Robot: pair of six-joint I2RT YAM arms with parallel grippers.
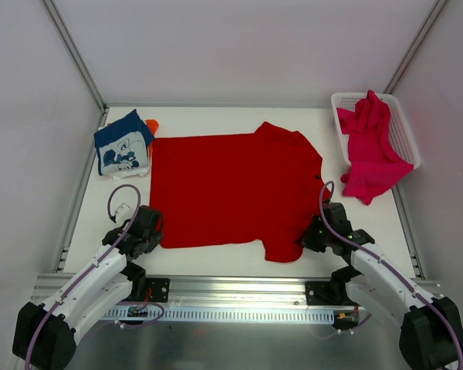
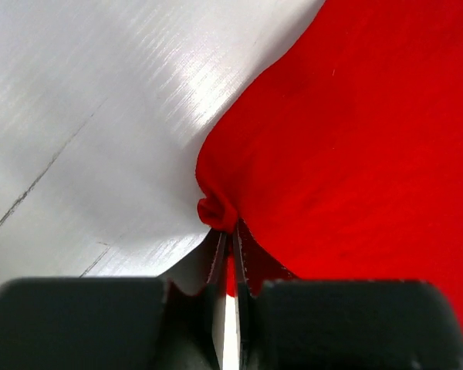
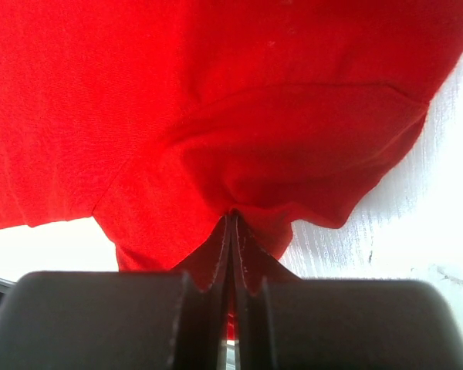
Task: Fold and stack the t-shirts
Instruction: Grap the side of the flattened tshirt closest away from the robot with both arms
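Gripping the red t-shirt (image 1: pixel 231 189) at two points along its near edge, one with each arm. Lying spread nearly flat across the middle of the white desk (image 1: pixel 370 216), hem toward the left, collar and both sleeves toward the right.

Pinching the near left hem corner with the left tool (image 1: pixel 157 235), jaws squeezed almost together on a small bunched nub of red cloth. Showing, in the left wrist view, bare desk to the left of that nub and smooth red fabric spreading away to the right.

Pinching the near sleeve with the right tool (image 1: pixel 312 233), jaws likewise pressed tight on a fold of the red fabric. Puckering into soft creases just above the grip in the right wrist view, with the sleeve's shoulder seam arching across and a strip of white desk at the right edge.

Sharing the desk with a folded navy t-shirt (image 1: pixel 123 146) with white cartoon print at the far left corner, just beside the red hem. Peeking out at the navy one's far right edge, a sliver of orange t-shirt (image 1: pixel 152 123).

Spilling crumpled out of the white mesh basket (image 1: pixel 405 127) at the far right and over its near rim onto the desk, a magenta-pink t-shirt (image 1: pixel 370 150), apart from the red one.
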